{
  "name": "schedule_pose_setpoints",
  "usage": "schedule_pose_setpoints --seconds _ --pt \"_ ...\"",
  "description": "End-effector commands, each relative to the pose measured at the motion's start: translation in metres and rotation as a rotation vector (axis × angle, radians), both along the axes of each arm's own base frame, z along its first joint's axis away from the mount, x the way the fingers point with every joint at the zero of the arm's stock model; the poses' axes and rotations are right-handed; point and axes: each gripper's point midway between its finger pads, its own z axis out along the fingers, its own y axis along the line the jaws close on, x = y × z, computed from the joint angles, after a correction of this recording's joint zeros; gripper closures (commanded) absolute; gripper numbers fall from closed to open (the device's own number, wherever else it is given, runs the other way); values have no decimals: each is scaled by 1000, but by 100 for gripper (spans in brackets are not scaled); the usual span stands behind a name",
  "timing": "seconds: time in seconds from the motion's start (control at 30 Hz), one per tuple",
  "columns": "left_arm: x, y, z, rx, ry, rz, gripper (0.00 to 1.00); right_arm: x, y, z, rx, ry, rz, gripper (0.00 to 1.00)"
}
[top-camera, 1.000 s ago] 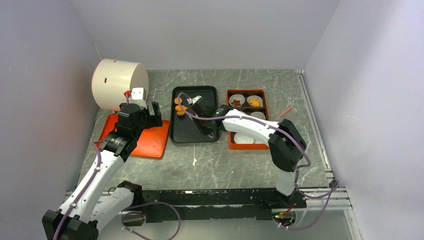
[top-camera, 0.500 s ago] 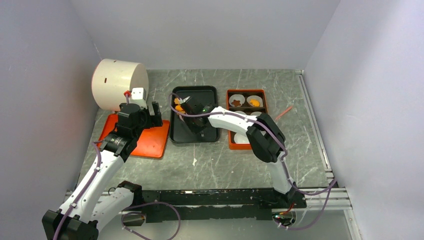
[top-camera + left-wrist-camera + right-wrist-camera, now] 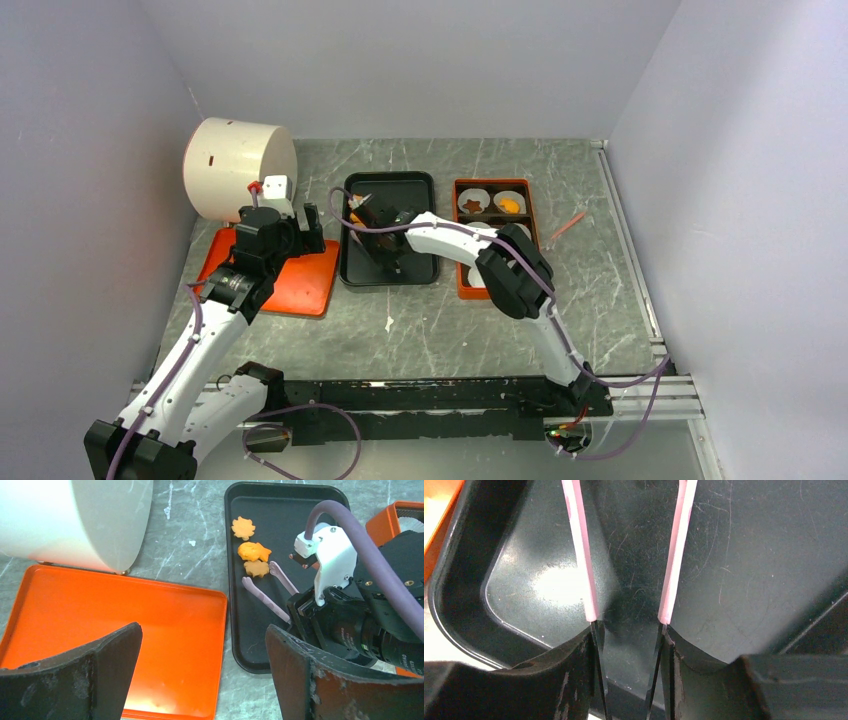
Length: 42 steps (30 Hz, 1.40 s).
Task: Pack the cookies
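Observation:
Three orange cookies (image 3: 253, 551) lie at the far left of the black tray (image 3: 240, 635); in the top view (image 3: 354, 204) my right arm partly hides them. My right gripper (image 3: 629, 645) is shut on pink-tipped tweezers (image 3: 584, 555), whose two arms stand apart just above the tray floor. In the left wrist view the tweezer tips (image 3: 265, 597) lie beside the nearest cookie (image 3: 256, 568). The orange box (image 3: 461, 290) holds white paper cups, one with a brown cookie (image 3: 470, 206) and one with an orange cookie (image 3: 510, 205). My left gripper (image 3: 202, 630) is open and empty above the orange lid (image 3: 115, 625).
A large white cylinder (image 3: 240, 168) lies on its side at the back left, touching the orange lid (image 3: 270, 275). A thin pink stick (image 3: 567, 226) lies right of the orange box. Grey walls close in the marble table on three sides.
My right gripper has moved left and down over the black tray, bringing the tweezers up to the cookies. My left arm has not moved.

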Motion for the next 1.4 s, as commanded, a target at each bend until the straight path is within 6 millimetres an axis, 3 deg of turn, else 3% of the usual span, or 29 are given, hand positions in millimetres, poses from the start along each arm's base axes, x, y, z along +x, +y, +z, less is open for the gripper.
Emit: schedule_pose_setpoints --seconds 0.0,0.3,0.57,0.77,1.1,1.37 --pt "4 1 10 2 -33 9 2 16 18 18 53 -60 -12 54" --pt "4 1 11 0 -37 8 2 18 18 29 69 -84 -19 62" --pt "4 1 11 0 -39 10 2 11 10 45 86 -96 -16 74" --pt "4 1 11 -1 -39 10 2 0 -6 56 79 -99 -19 81" --pt "4 2 8 3 -31 13 2 -23 -32 88 98 -105 -18 82" --pt "5 -1 8 1 -30 1 2 -47 -69 105 58 -96 -44 82"
